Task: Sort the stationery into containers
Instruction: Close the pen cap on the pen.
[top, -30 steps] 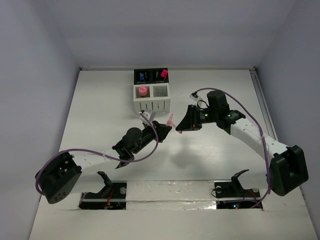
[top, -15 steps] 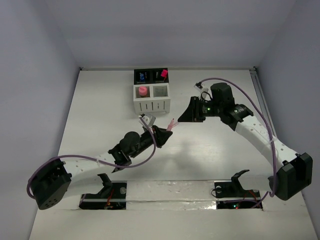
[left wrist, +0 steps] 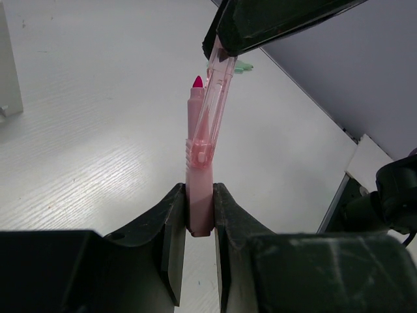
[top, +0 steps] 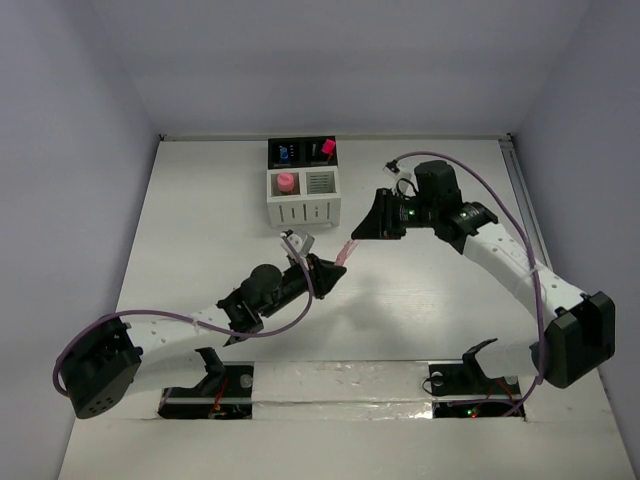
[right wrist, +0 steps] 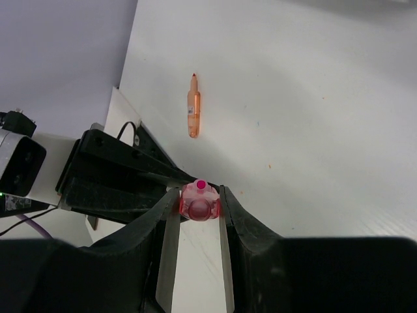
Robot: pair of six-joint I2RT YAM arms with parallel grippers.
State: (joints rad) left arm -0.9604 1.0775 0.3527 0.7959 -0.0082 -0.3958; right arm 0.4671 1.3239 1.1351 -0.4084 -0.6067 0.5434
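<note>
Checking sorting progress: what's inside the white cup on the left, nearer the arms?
A pink cap pokes up inside the white cup; whatever is below the cap is hidden by the cup's walls.

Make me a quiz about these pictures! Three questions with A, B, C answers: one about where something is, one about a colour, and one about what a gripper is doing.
1. Where is the orange pen?
A) lying on the table
B) in a white cup
C) inside a black cup

2. What colour is the pen that the left gripper holds?
A) blue
B) green
C) pink

3. What is the right gripper doing?
A) wide open and empty
B) shut on the clear pink cap
C) shut on a black highlighter

Answers:
1 A: in the right wrist view it lies alone on the white tabletop.
2 C: the pink pen stands up between the left gripper's fingers.
3 B: its fingers pinch the cap from both sides.
</note>
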